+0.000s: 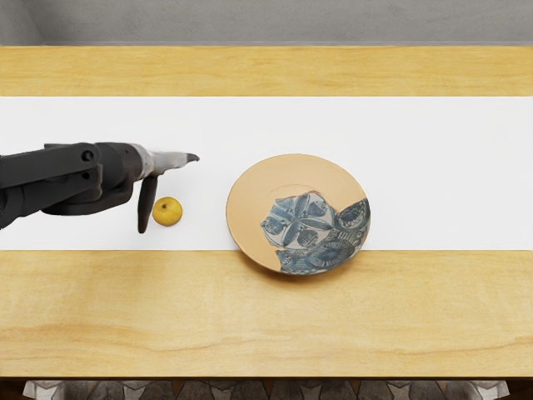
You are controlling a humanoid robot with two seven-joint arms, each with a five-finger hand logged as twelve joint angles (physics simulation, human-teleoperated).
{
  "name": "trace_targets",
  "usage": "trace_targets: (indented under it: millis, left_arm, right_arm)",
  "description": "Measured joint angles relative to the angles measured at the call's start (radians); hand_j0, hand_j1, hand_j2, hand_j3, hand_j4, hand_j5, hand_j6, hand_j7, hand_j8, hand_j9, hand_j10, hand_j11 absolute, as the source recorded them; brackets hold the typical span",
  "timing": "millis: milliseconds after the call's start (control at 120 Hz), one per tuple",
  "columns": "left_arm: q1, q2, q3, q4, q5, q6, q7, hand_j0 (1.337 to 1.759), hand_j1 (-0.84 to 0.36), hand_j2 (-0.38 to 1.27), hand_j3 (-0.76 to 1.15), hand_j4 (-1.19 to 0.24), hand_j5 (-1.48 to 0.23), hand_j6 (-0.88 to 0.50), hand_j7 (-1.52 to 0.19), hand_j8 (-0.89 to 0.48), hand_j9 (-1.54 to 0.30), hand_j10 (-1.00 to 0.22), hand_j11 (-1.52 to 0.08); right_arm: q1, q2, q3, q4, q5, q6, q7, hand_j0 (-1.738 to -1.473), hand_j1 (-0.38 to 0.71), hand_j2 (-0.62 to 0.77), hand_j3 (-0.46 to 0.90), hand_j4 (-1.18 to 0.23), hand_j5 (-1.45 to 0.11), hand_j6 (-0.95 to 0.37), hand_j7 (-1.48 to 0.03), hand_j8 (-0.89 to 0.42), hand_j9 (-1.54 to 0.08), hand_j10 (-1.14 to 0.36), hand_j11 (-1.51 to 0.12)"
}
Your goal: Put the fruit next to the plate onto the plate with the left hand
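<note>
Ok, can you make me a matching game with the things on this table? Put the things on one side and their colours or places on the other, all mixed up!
Things:
1. fruit
2. plate
3. left robot hand
4. white strip

Clues:
A. runs right across the wooden table
B. yellow, lying just left of the plate
C. dark, reaching in from the left, fingers open
D. orange with a blue pattern

Pairs: 1-B, 2-D, 3-C, 4-A
</note>
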Motion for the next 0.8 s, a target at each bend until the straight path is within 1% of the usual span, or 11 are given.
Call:
trace_targets:
  millis: [158,317,533,675,800]
  left_arm:
    - [-0.001,-0.01,0.035,0.001,0.004,0.002,0.0,1.658,0.35,0.0,0.0,0.0,0.0,0.0,0.0,0.0,0.0,0.0,0.0]
    - [0.0,-0.014,0.047,0.001,0.004,0.005,0.0,1.658,0.35,0.0,0.0,0.0,0.0,0.0,0.0,0.0,0.0,0.0,0.0]
    - [0.014,-0.016,0.064,0.001,0.04,0.066,0.0,1.658,0.35,0.0,0.0,0.0,0.0,0.0,0.0,0.0,0.0,0.0,0.0]
    - [0.012,-0.05,0.08,0.002,0.052,0.082,0.0,1.658,0.35,0.0,0.0,0.0,0.0,0.0,0.0,0.0,0.0,0.0,0.0]
    - [0.014,-0.056,0.09,0.008,0.055,0.085,0.0,1.658,0.35,0.0,0.0,0.0,0.0,0.0,0.0,0.0,0.0,0.0,0.0]
  right_arm:
    - [0.0,0.0,0.0,0.0,0.0,0.0,0.0,-1.658,-0.32,0.0,0.0,-0.02,-0.03,-0.02,-0.03,-0.02,-0.03,-0.02,-0.03]
    - [0.0,0.0,0.0,0.0,0.0,0.0,0.0,-1.658,-0.32,0.0,0.0,-0.02,-0.03,-0.02,-0.03,-0.02,-0.03,-0.02,-0.03]
    - [0.0,0.0,0.0,0.0,0.0,0.0,0.0,-1.658,-0.32,0.0,0.0,-0.02,-0.03,-0.02,-0.03,-0.02,-0.03,-0.02,-0.03]
    - [-0.001,0.0,0.0,0.0,0.0,0.0,0.0,-1.658,-0.32,0.0,0.0,-0.02,-0.03,-0.02,-0.03,-0.02,-0.03,-0.02,-0.03]
    - [-0.001,0.0,0.0,0.0,0.0,0.0,0.0,-1.658,-0.32,0.0,0.0,-0.02,-0.03,-0.02,-0.03,-0.02,-0.03,-0.02,-0.03]
